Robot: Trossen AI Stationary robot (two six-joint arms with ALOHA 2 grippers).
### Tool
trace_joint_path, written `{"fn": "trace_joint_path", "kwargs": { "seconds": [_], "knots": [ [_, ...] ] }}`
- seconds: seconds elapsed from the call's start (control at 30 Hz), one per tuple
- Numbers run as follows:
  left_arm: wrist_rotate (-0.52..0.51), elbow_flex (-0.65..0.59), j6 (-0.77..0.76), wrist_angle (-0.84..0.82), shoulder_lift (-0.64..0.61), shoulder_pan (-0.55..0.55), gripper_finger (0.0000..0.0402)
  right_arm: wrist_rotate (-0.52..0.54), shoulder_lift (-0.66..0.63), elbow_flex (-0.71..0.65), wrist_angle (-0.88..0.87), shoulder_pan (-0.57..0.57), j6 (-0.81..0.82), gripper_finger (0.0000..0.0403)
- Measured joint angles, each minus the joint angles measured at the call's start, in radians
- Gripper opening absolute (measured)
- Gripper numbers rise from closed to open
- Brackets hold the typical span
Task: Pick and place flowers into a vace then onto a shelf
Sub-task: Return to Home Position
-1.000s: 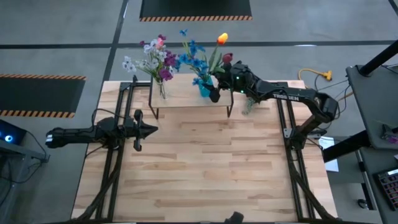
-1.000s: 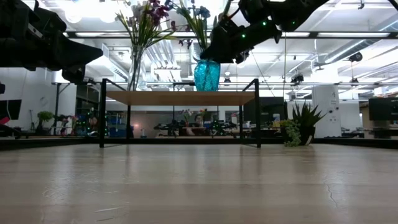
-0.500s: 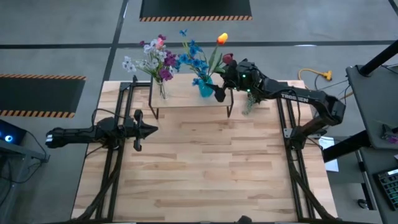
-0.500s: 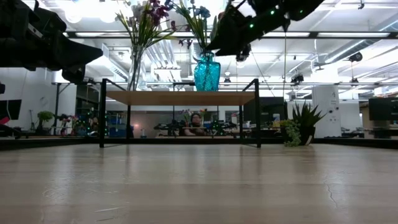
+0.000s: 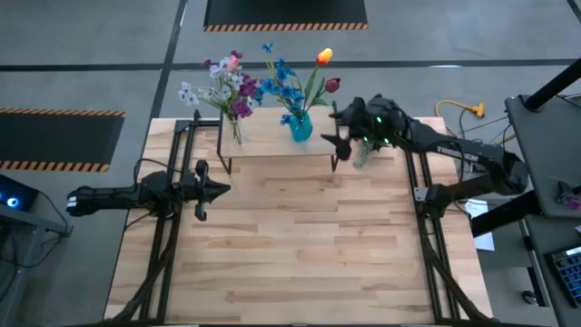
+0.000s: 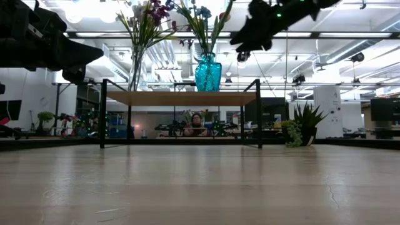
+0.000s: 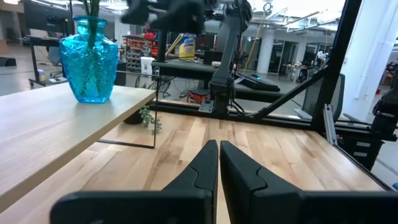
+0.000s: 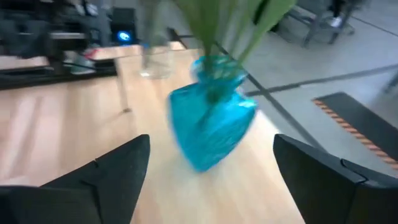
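Note:
A blue glass vase (image 5: 300,127) (image 8: 211,118) stands by its base on the low wooden shelf (image 5: 272,138) at the table's far edge, holding blue, orange and dark red flowers (image 5: 295,77). A clear vase (image 5: 236,133) with purple, pink and white flowers (image 5: 222,86) stands at the shelf's left end. My right gripper (image 5: 332,143) (image 6: 251,32) hovers open just right of the blue vase, above the shelf's right end, touching nothing. My left gripper (image 5: 214,189) (image 7: 219,149) rests shut and level over the table's left part.
A small green spiky sprig (image 5: 363,154) (image 6: 303,128) stands on the table right of the shelf, below my right arm. The shelf's black legs (image 6: 259,112) rise from the table. Bare wooden tabletop (image 5: 300,245) stretches across the near half.
My right gripper has drawn back from the blue vase toward the table's right edge and risen a little, staying open. The blue vase stands still on the shelf.

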Motion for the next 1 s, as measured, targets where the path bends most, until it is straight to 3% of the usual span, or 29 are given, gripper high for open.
{"fn": "trace_joint_path", "kwargs": {
  "seconds": [0.17, 0.5, 0.6, 0.8, 0.87, 1.0],
  "knots": [
    [0.0, 0.0, 0.0, 0.0, 0.0, 0.0, 0.0, -0.069, -0.153, -0.24, 0.159, 0.049, 0.031, 0.0308],
    [0.0, 0.0, 0.0, 0.0, 0.0, 0.0, 0.0, -0.071, -0.401, -0.74, 0.628, 0.215, 0.083, 0.0253],
    [-0.001, 0.0, 0.0, 0.001, -0.001, 0.0, 0.0, -0.035, -0.456, -0.82, 0.645, 0.249, 0.157, 0.0229],
    [-0.003, 0.0, 0.001, 0.02, -0.003, 0.0, 0.0, 0.049, -0.577, -0.885, 0.62, 0.339, 0.15, 0.0181],
    [-0.003, 0.0, 0.001, 0.019, -0.003, 0.0, 0.0, 0.063, -0.625, -0.892, 0.568, 0.37, 0.137, 0.0163],
    [-0.003, -0.002, 0.001, 0.018, -0.003, 0.0, 0.0, 0.212, -0.733, -0.909, 0.408, 0.411, 0.107, 0.0124]
  ]
}}
